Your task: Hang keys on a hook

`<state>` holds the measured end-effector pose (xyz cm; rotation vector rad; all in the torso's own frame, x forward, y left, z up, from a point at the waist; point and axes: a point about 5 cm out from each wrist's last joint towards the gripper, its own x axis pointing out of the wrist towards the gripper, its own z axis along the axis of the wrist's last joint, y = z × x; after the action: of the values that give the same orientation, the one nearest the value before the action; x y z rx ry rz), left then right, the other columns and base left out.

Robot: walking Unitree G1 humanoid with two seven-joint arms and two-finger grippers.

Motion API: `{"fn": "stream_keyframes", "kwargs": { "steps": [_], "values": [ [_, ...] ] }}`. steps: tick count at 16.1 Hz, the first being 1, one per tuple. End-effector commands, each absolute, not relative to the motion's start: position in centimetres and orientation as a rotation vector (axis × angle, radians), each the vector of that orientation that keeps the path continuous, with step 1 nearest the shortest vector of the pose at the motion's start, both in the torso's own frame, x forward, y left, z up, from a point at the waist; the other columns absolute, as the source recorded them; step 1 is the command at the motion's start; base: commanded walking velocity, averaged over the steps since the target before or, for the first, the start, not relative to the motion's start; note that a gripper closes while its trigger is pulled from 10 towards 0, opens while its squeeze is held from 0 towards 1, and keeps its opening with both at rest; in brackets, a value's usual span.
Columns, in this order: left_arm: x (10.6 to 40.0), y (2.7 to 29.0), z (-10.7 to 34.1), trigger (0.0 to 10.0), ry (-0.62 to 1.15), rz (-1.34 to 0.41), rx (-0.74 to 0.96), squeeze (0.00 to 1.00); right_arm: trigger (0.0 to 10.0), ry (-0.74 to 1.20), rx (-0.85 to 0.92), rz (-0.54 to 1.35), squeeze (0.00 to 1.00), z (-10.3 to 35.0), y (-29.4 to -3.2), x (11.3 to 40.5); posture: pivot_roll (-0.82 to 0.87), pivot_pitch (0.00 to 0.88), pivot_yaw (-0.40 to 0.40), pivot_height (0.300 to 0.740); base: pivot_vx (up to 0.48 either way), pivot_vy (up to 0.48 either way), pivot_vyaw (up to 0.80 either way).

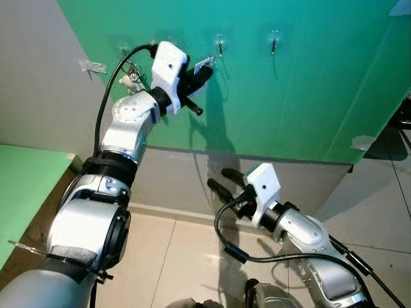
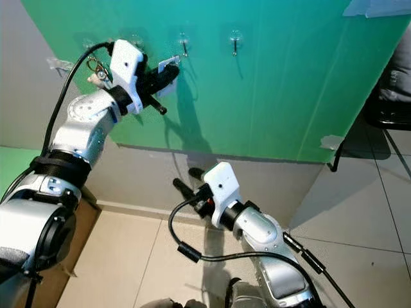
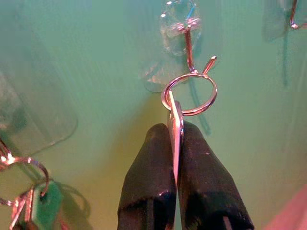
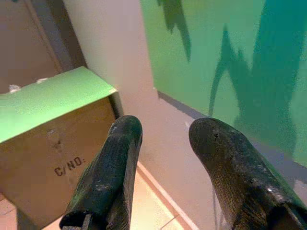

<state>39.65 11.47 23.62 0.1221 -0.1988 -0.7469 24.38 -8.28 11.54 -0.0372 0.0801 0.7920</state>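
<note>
My left gripper (image 1: 200, 76) is raised against the green wall panel (image 1: 308, 96), shut on a flat silver key (image 3: 175, 115). The key's ring (image 3: 190, 94) sits at the bend of the middle hook (image 3: 188, 50), whose upturned tip pokes up beside the ring. The middle hook (image 1: 219, 46) hangs from a clear suction cup. Another bunch of keys (image 1: 131, 76) with a green tag (image 3: 42, 208) hangs from the left hook. My right gripper (image 1: 221, 181) is held low near the foot of the wall, open with nothing between its fingers (image 4: 110, 167).
A third hook (image 1: 274, 42) is on the wall to the right of the middle one. A cardboard box with a green top (image 4: 53, 139) stands on the floor at the left. A dark chair (image 2: 392, 96) is at the right edge, on the tiled floor.
</note>
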Motion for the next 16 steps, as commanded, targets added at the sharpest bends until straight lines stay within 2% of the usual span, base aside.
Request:
{"fn": "stream_keyframes", "kwargs": {
  "steps": [1, 3, 6, 16],
  "values": [
    [39.7, 11.6, 23.8, 0.0, -0.184, -0.773, 0.084, 0.00, 10.0, 0.068, -0.017, 0.828, 0.00, 12.0, -7.7, 24.1, -0.23, 0.071, 0.173, 0.720, 0.000, 0.000, 0.00],
    [39.1, 10.9, 22.0, 0.0, -0.110, -0.889, -0.003, 0.00, 10.0, 0.075, -0.013, 0.839, 0.00, 11.9, -7.7, 23.9, -0.23, 0.062, 0.174, 0.720, 0.000, 0.000, 0.00],
    [38.9, 10.5, 22.0, 0.0, -0.147, -0.886, -0.016, 0.00, 10.0, 0.077, -0.016, 0.841, 0.00, 11.9, -7.8, 23.9, -0.23, 0.063, 0.171, 0.720, 0.000, 0.000, 0.00],
    [38.7, 10.5, 26.5, 0.0, -0.372, -0.808, 0.201, 0.00, 10.0, 0.088, -0.014, 0.849, 0.00, 11.8, -7.7, 23.9, -0.23, 0.067, 0.169, 0.720, 0.000, 0.000, 0.00]
  ]
}}
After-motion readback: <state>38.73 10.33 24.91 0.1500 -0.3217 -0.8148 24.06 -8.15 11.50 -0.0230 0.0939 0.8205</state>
